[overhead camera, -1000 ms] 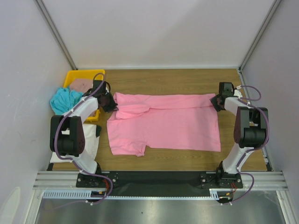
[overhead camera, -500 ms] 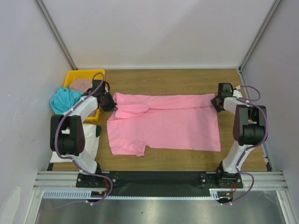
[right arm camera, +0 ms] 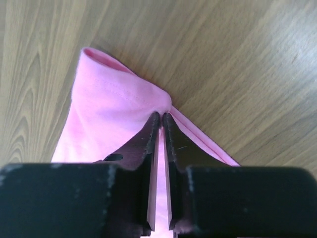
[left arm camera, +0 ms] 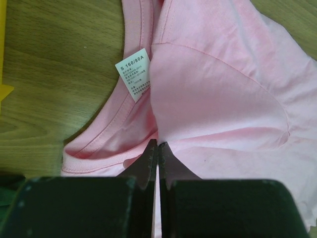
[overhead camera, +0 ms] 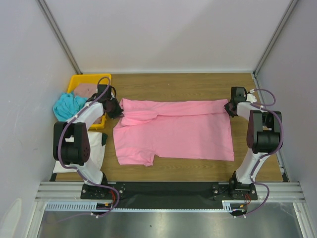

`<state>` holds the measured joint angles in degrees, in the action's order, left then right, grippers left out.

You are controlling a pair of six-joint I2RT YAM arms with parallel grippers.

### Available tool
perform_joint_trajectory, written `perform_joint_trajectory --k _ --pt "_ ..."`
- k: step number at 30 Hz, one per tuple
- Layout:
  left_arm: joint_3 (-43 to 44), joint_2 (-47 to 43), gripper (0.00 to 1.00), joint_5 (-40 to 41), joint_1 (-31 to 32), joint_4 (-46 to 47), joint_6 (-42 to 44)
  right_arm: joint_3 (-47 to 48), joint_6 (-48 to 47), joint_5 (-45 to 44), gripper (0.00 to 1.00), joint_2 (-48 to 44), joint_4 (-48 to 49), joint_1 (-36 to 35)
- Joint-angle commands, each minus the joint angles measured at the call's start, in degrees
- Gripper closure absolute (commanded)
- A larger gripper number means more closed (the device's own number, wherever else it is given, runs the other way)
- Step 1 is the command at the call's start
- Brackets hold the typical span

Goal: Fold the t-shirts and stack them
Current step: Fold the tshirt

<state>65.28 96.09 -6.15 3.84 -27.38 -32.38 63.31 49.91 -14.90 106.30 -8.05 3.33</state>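
Clearly the bright pink t-shirt (overhead camera: pixel 173 131) is light, limp knit. It will sag and crease wherever it is not held, and it drags on the wooden table (overhead camera: pixel 188 84) instead of sliding cleanly.

It lies spread across the middle of the table, with its far edge turned over towards the near side. The left gripper (left arm camera: pixel 157 146) is pinched tight on a fold of pink cloth beside the collar (left arm camera: pixel 106 134), close to the white size label (left arm camera: pixel 134 74). The right gripper (right arm camera: pixel 161 116) is nipped shut on the gathered far right corner of the hem.

These 2 far corners look like sound holds, since a doubled seam or hem should slip less than single cloth. I would keep the span between them taut so the fold lands straight.

The turquoise t-shirt (overhead camera: pixel 68 105) and the brown-pink t-shirt (overhead camera: pixel 86 90) wait at the yellow tray (overhead camera: pixel 81 79). The cream-white t-shirt (overhead camera: pixel 98 152) lies by the left arm's base.
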Motion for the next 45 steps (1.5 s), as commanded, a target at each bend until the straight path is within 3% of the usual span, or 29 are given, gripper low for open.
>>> perform_joint_trajectory --k 1,5,9,13,21,31,45 --pt "2.40 -0.47 1.00 1.50 -1.20 -0.22 1.80 3.48 -3.06 -4.00 0.91 -0.39 -0.46 -0.17" --pt "2.40 -0.99 1.00 1.67 -1.64 -0.22 2.06 4.54 -6.66 -5.58 0.87 -1.01 -1.61 -0.52" --pt "2.05 -1.09 1.00 1.50 -1.73 0.22 1.97 4.11 -9.04 -4.63 0.51 -1.71 -1.09 -0.61" --pt "1.70 -0.73 1.00 0.97 -1.73 0.74 1.62 3.40 -8.08 -2.16 0.39 -1.62 -0.39 -0.43" --pt "2.22 -1.00 1.00 1.93 -1.73 0.57 1.44 0.77 -1.75 3.55 0.42 -2.41 -0.03 -0.26" --pt "1.61 -1.08 1.00 1.93 -1.73 1.01 1.09 -1.96 2.65 2.94 0.51 -4.35 1.72 0.71" --pt "1.70 -1.17 1.00 2.55 -1.73 0.74 0.83 -0.56 2.65 2.68 0.78 -0.40 4.11 0.71"
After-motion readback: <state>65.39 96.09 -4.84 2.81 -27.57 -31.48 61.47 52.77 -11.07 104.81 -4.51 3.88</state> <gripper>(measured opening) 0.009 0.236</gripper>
